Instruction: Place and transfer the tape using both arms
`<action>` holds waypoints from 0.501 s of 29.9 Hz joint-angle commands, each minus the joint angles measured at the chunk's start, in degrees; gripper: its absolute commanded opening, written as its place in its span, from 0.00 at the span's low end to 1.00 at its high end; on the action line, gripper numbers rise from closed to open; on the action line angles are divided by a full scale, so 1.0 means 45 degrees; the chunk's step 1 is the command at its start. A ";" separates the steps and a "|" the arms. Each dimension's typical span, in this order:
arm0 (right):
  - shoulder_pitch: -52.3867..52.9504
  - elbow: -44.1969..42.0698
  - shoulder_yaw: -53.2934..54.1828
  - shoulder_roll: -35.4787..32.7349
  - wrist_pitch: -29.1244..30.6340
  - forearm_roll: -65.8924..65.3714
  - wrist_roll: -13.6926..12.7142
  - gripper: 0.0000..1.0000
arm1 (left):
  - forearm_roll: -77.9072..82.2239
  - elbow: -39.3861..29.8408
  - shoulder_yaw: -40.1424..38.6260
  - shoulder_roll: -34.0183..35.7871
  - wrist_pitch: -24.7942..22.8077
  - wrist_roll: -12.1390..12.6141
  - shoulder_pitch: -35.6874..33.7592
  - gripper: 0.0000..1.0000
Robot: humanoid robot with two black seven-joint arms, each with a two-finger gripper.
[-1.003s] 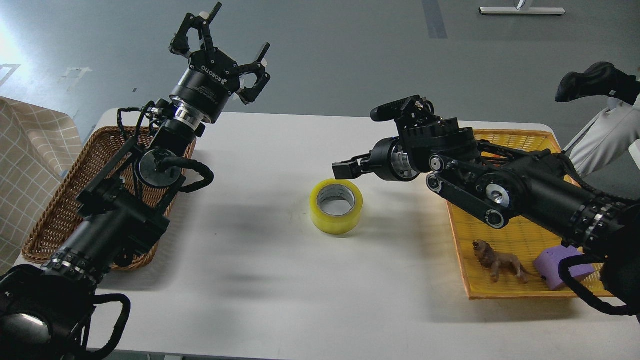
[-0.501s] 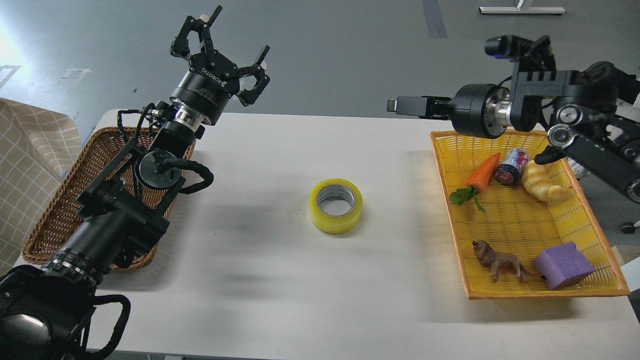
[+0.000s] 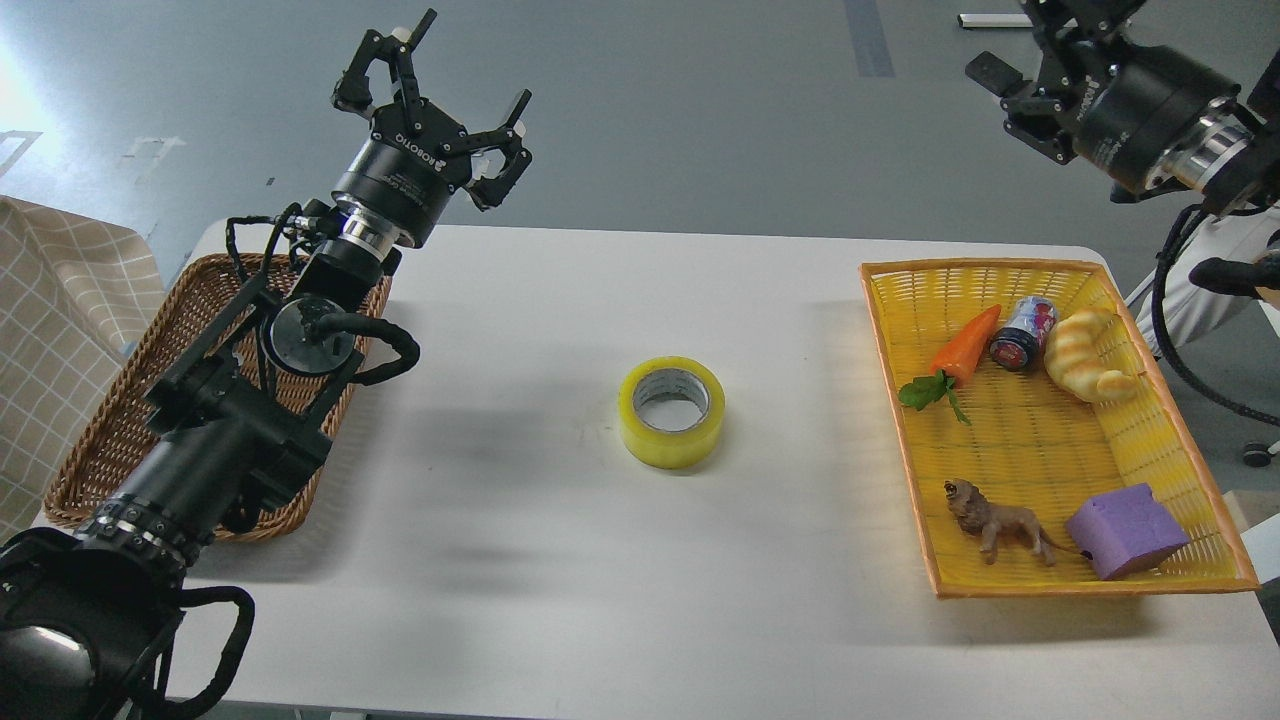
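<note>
You see the tape (image 3: 671, 411) flat on the bench (image 3: 560, 560), well apart from both: left pincer (image 3: 430, 90) raised, fingers spread, empty; right pincer (image 3: 1020, 70) raised, open.

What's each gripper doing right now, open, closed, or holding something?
Left gripper: open, empty, raised above the table's far edge.
Right gripper: raised at top right, holding nothing; open.

The word ROBOTIQ stands in white letters on the black body of the left gripper (image 3: 432, 95), at the far left of the scene. The right gripper (image 3: 1040, 75), far right, carries pale lettering too, but it is too small to read.
</note>
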 commanded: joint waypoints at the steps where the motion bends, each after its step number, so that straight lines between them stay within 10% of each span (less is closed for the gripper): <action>1: -0.0195 -0.0378 0.1133 0.0810 0.0003 0.1214 -0.0052 0.99 | -0.0001 0.0001 0.0001 0.0026 0.0000 0.0026 -0.0058 0.98; 10: -0.0020 -0.1550 0.1270 0.1884 0.0003 0.5121 -0.0325 0.99 | -0.0001 0.0001 -0.0019 0.0085 0.0000 0.0007 -0.0078 0.98; 15: 0.0000 -0.1511 0.1251 0.3035 0.0003 0.6917 -0.1397 0.99 | -0.0001 0.0001 -0.0019 0.0202 0.0000 -0.0013 -0.0116 0.98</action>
